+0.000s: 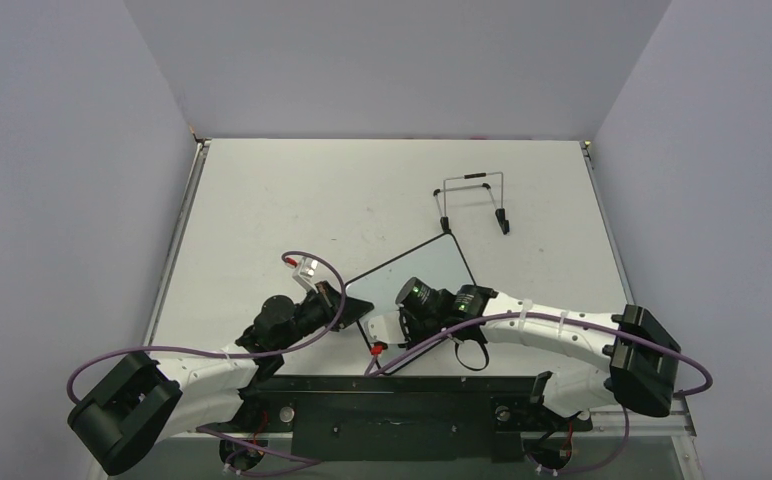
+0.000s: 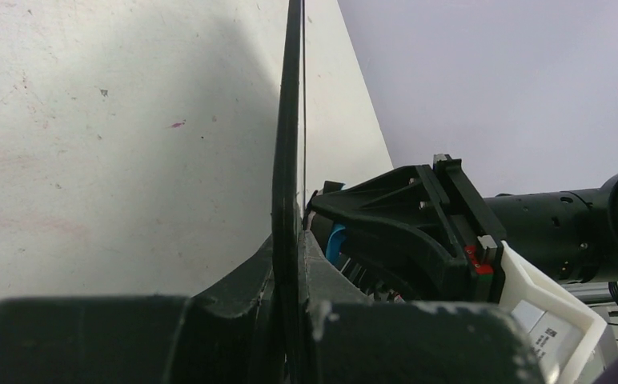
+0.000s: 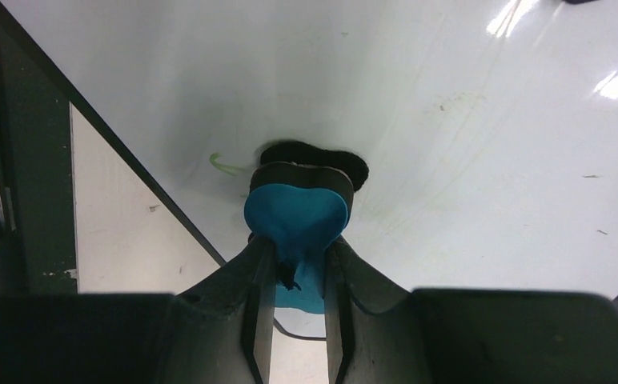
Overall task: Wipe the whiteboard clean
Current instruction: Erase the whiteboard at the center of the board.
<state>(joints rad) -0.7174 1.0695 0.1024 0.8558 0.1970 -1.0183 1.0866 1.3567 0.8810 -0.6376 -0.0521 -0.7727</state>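
Left gripper [image 2: 290,272] clamped on whiteboard [image 1: 437,262] frame at its near-left edge, table centre-near. Right gripper [image 3: 296,264] pinching eraser [image 3: 296,212], pad on board beside green mark [image 3: 224,166]. Risk: a hard push pivots the board out of the clamp, or the eraser runs off the near edge. Free table [image 1: 282,200] far left; wire stand [image 1: 472,200] far right.

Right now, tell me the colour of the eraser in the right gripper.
Blue eraser, black pad underneath; clearest in right wrist view.

From above, the right gripper [image 1: 402,318] covers the near part of the whiteboard [image 1: 432,262]. A green mark [image 3: 224,164] is partly hidden behind the eraser [image 3: 296,210], too little showing to read.
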